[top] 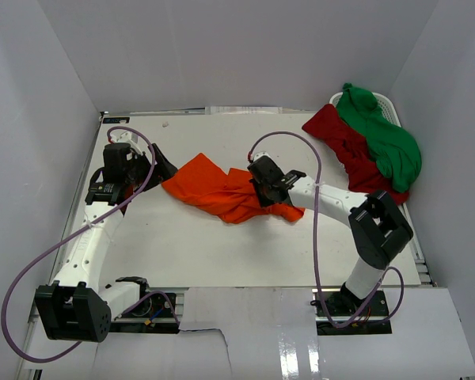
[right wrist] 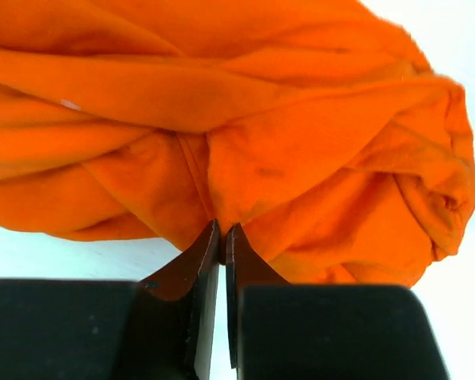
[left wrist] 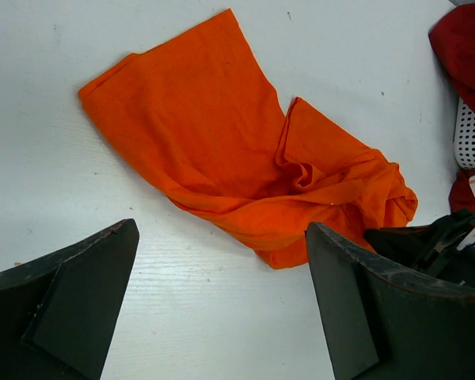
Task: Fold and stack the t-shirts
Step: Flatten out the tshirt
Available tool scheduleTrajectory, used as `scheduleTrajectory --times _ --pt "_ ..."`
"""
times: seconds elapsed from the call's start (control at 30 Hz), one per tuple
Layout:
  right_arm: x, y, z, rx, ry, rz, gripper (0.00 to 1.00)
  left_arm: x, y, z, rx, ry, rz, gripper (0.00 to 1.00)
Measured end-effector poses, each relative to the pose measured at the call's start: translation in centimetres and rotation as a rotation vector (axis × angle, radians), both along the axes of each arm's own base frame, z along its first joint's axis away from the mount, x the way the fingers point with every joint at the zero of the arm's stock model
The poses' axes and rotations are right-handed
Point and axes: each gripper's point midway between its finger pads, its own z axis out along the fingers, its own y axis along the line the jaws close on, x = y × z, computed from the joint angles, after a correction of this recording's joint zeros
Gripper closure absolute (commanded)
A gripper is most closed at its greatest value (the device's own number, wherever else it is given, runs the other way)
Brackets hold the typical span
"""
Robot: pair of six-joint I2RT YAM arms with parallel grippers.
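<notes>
Right gripper (right wrist: 222,231) is pinched closed on a fold at the basket-side end of the orange t-shirt (top: 222,194). Shirt is crumpled on the table (top: 182,253), well left of the basket (top: 389,101), long axis left-right. Left gripper (top: 160,168) is wide open and empty, at the shirt's other end. Green t-shirt (top: 384,138) lies over the basket and dark red t-shirt (top: 344,146) spills over its left rim.

Bare table (top: 222,253) around orange shirt (top: 214,190); basket (top: 389,107) far right

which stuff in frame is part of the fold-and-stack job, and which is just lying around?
Job: crumpled bright orange cotton t-shirt, pinched by the right gripper; dark red cotton t-shirt; green cotton t-shirt.
Lying about: white perforated plastic basket beneath the green one; purple arm cables.
</notes>
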Motion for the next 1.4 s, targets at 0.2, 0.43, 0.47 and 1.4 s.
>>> scheduleTrajectory --times 0.2,0.43,0.47,1.4 --pt "2.4 3.6 4.6 0.075 -0.057 0.062 0.92 0.0 0.0 0.0 0.000 0.000 0.000 0.03" --pt "8.8 11.0 11.4 0.179 -0.213 0.152 0.55 0.0 0.0 0.0 0.000 -0.001 0.000 0.03" --pt "9.3 11.3 11.1 0.170 -0.218 0.152 0.53 0.0 0.0 0.0 0.000 -0.001 0.000 0.03" --pt "2.2 6.0 0.9 -0.062 -0.110 0.199 0.50 0.0 -0.2 0.1 -0.006 -0.002 -0.009 0.03"
